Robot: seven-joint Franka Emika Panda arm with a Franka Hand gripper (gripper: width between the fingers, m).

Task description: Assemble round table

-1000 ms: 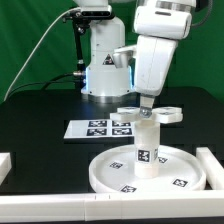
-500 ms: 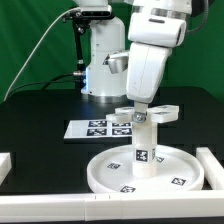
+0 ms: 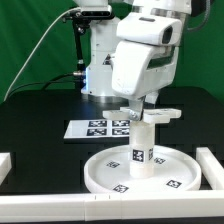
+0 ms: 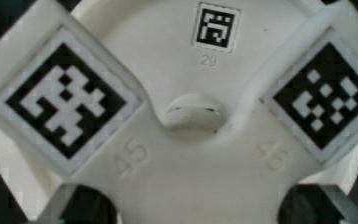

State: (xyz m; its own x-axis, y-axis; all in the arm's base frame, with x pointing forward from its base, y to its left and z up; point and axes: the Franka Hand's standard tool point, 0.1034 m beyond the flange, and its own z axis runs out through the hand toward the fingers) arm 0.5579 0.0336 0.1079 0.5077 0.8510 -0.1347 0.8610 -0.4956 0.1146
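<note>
Though half hidden, tool (image 3: 142,109) seemingly tight on cross-shaped base (image 3: 168,114), arm (image 3: 140,60) steeply downward.

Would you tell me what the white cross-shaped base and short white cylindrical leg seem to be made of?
The white cross-shaped base: likely moulded plastic, smooth matte, with soft rounded edges. The short white cylindrical leg: seemingly the same plastic, uniform white.

Base (image 3: 150,115) atop leg (image 3: 141,152) on disc (image 3: 104,172)
</note>
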